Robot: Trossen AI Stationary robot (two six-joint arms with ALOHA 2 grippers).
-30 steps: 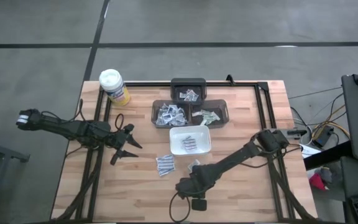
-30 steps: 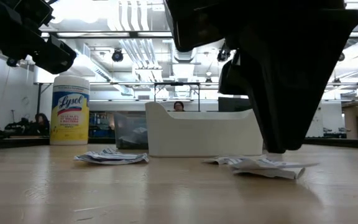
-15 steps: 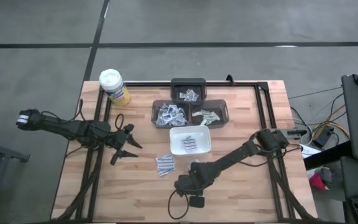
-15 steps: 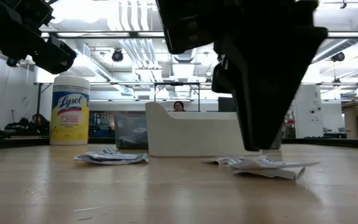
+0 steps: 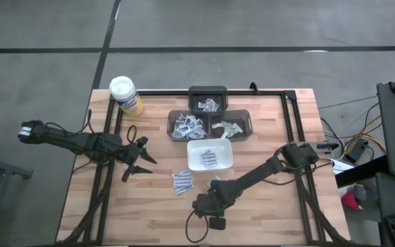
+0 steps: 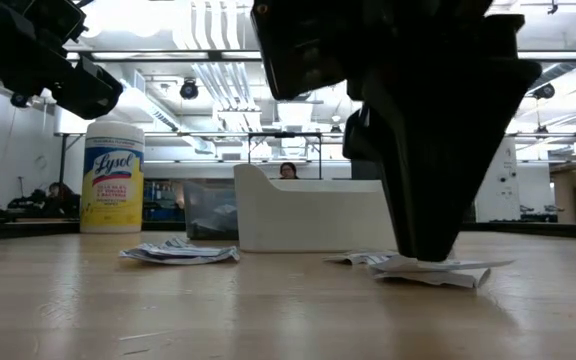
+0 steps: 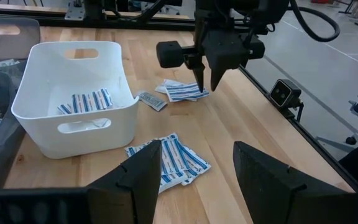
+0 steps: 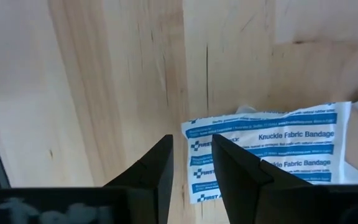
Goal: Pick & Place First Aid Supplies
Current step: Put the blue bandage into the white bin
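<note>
Approach step of the pick: right tool [image 7: 205,79] down over the knuckle bandage packet [image 8: 272,149] lying on the tabletop [image 5: 149,206] in front of the white tray [image 5: 210,155], fingers a narrow gap apart, nothing gripped yet. Next, by judgement: lower onto the packet's edge, pinch, lift, carry to a bin. Left tool [image 5: 138,165] parked well apart, half open, empty.

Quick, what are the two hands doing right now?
Left hand: open, holding nothing.
Right hand: fingers slightly apart, over a bandage packet, holding nothing.
</note>
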